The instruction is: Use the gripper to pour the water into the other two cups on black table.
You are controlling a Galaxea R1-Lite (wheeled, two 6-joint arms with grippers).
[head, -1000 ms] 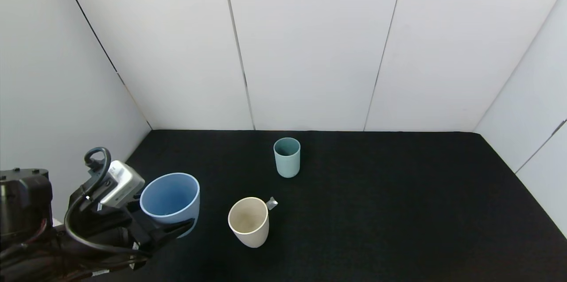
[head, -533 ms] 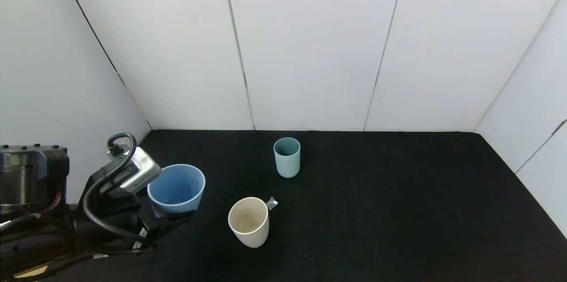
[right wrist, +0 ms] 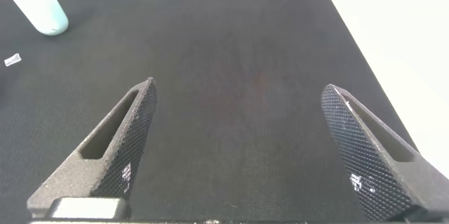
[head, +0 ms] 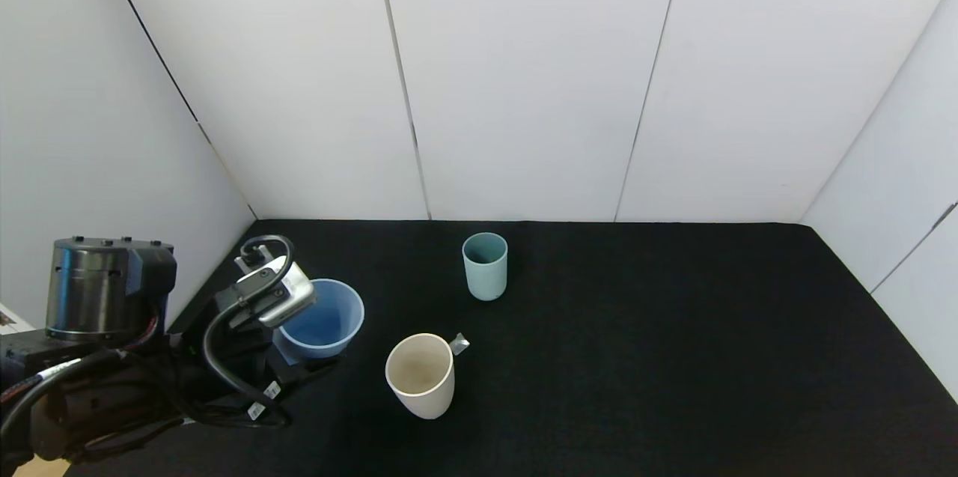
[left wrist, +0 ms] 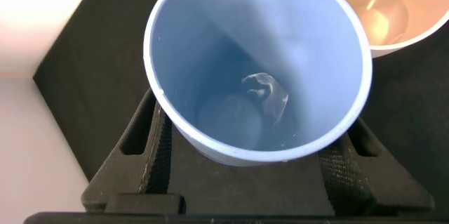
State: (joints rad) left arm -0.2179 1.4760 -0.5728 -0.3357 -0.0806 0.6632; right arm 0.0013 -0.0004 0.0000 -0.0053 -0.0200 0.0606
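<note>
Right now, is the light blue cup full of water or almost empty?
Almost empty: the left wrist view shows only a shallow clear pool at the bottom of the light blue cup, held tilted in the left gripper.

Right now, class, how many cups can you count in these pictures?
3. The light blue cup is held in the left gripper; the cream cup stands beside it; the teal cup stands farther back. None seems hidden.

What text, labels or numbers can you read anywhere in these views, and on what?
None is readable.
Small white tags on the left arm's cables: print too small to read.
Small scrap on the black table beside the cream-white cup: no legible marking.
Light blue cup held by the left end effector, teal-green cup, right end effector: plain.
</note>
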